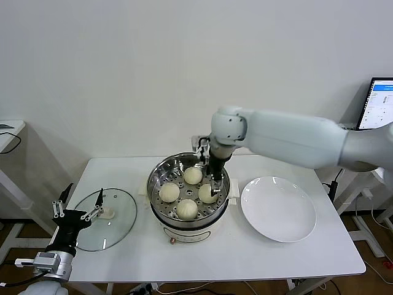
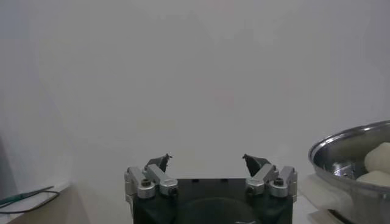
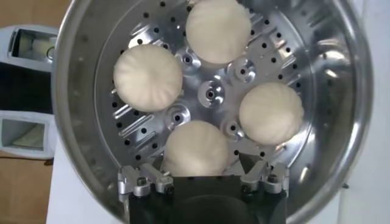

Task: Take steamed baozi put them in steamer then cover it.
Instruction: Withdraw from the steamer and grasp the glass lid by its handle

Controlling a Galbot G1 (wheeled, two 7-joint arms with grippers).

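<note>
Four creamy-white baozi lie in the steel steamer point(image 1: 158, 174): one at the back point(image 1: 193, 175), one left point(image 1: 169, 192), one right point(image 1: 207, 193), one front point(image 1: 187, 209). My right gripper point(image 1: 214, 184) reaches down into the steamer over the right baozi. In the right wrist view the steamer floor point(image 3: 210, 94) holds all four buns, and my right gripper point(image 3: 203, 161) is open with the nearest baozi point(image 3: 196, 149) between its spread fingers, resting on the floor. My left gripper point(image 1: 78, 208) is open and empty at the table's left, above the glass lid point(image 1: 120, 221).
A flat white plate point(image 1: 279, 210) lies to the right of the steamer, with nothing on it. The steamer sits on a cream pot base point(image 1: 184, 232). The left wrist view shows the left gripper point(image 2: 207, 159) before a bare wall and the steamer rim point(image 2: 341, 143). A screen point(image 1: 381, 103) stands far right.
</note>
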